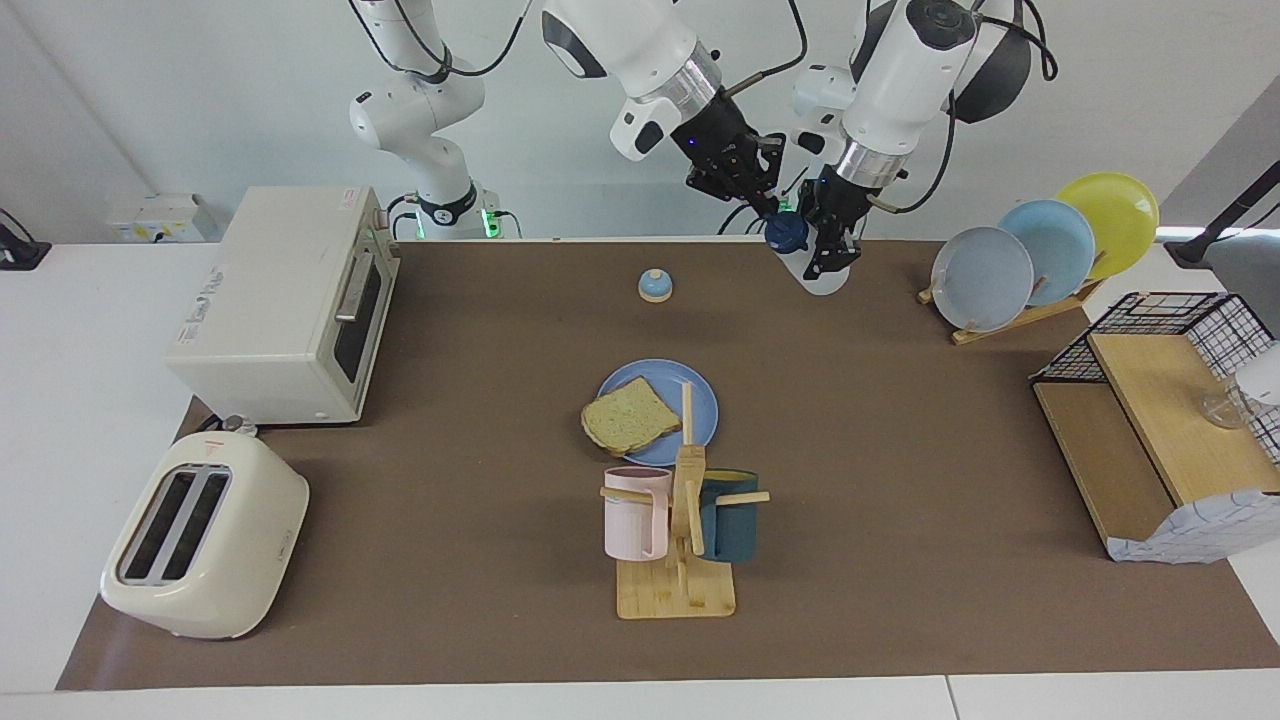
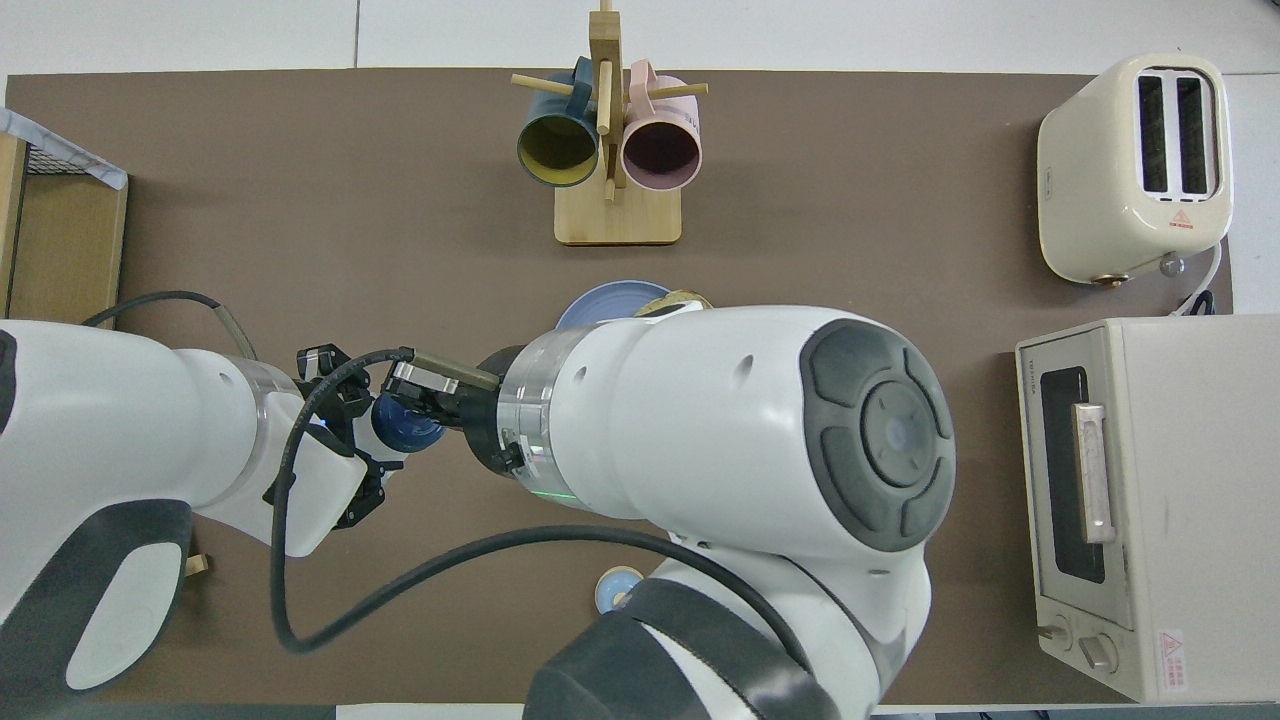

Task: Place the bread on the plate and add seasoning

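The bread [image 1: 628, 415] — a pale tan slice with a brown crust — is laid flat on the round medium-blue plate [image 1: 700, 400] at mid-table, overhanging its rim. The seasoning [image 1: 808, 262], a whitish bottle with a navy cap, is held tilted in the air, nearer the robots.

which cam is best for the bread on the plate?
Facing view: the whole bread shows lying on the plate, one edge over the rim. In the overhead view the right arm covers nearly all of it; only a sliver shows beside a piece of plate.

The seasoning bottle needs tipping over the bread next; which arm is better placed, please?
Left, probably: the left claw grips the seasoning bottle by its whitish body, while the right claw only pinches the cap.
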Available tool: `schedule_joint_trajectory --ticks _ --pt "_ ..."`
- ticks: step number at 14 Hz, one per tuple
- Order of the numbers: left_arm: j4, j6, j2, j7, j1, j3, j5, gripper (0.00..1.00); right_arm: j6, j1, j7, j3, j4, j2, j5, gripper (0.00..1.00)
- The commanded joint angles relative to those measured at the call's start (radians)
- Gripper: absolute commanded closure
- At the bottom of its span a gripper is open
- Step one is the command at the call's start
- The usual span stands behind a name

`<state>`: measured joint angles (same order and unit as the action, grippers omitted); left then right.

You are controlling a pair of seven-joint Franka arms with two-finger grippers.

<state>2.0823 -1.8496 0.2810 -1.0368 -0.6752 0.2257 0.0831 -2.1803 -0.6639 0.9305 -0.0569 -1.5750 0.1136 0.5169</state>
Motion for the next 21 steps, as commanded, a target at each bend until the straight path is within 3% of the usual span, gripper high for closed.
schedule_joint_trajectory --ticks 1,7,8,9,11,13,16,21 --pt "0.042 0.013 0.033 -0.006 -0.015 -0.003 -0.008 1.00 -0.111 0.021 0.011 -0.003 -0.039 -0.025 0.055 1.00" --pt "0.042 0.013 0.033 -0.006 -0.015 -0.002 -0.008 1.00 -0.130 0.023 -0.002 0.000 -0.074 -0.040 0.055 1.00" --pt "0.041 0.013 0.033 -0.006 -0.015 -0.002 -0.008 1.00 -0.124 0.024 -0.004 0.000 -0.079 -0.043 0.055 0.59" --pt "0.041 0.013 0.033 -0.005 -0.015 -0.003 -0.008 1.00 -0.115 0.027 -0.002 0.003 -0.088 -0.049 0.048 0.01" --pt "0.041 0.013 0.033 -0.003 -0.015 -0.002 -0.008 1.00 -0.051 0.055 -0.007 0.006 -0.094 -0.054 0.013 0.00" --pt "0.041 0.013 0.033 0.004 -0.015 -0.002 -0.008 1.00 0.045 0.114 -0.042 0.005 -0.070 -0.051 -0.117 0.00" --pt "0.039 -0.014 0.029 0.026 -0.015 -0.002 -0.008 1.00 0.210 0.235 -0.212 0.008 -0.053 -0.049 -0.230 0.00" --pt "0.024 -0.062 -0.043 0.090 -0.018 -0.028 -0.020 1.00 0.546 0.443 -0.517 0.008 0.082 -0.025 -0.428 0.00"
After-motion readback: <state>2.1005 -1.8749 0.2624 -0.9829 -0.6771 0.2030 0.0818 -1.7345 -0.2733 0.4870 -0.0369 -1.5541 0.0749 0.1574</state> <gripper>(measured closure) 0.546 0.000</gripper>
